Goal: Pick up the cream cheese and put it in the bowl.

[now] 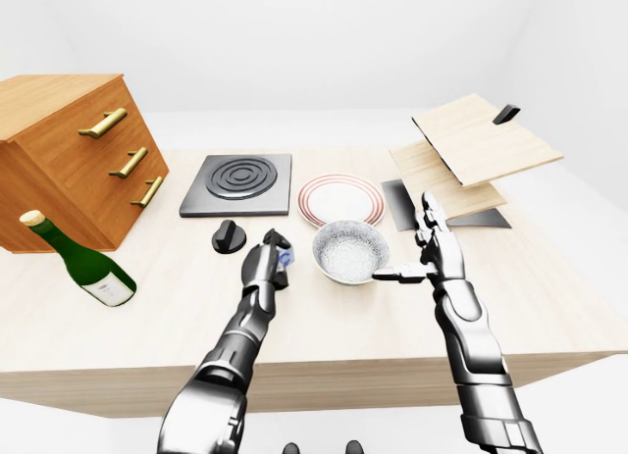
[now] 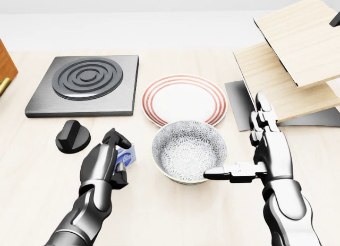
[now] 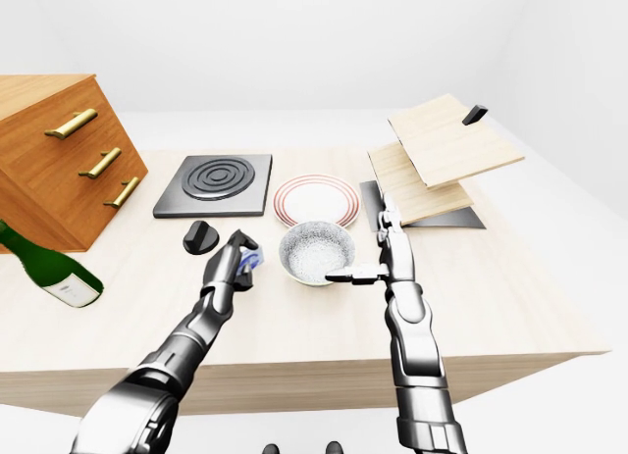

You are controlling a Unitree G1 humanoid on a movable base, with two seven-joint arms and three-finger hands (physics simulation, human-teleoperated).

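Observation:
The cream cheese (image 2: 126,156) is a small blue-and-white box held in my left hand (image 2: 114,158), whose fingers close round it just left of the bowl, slightly above the table. The bowl (image 2: 189,151) is grey and speckled and stands on the wooden table below the striped plate. My right hand (image 2: 249,150) is open at the bowl's right side, fingers pointing up, its thumb (image 2: 226,173) reaching to the bowl's rim.
A red-striped plate (image 2: 183,99) lies above the bowl. A black hob plate (image 2: 85,84) and a black knob (image 2: 72,136) are at the left. A wooden drawer cabinet (image 1: 69,150) and a green bottle (image 1: 83,263) stand far left. Tilted wooden boards (image 2: 297,60) are at the right.

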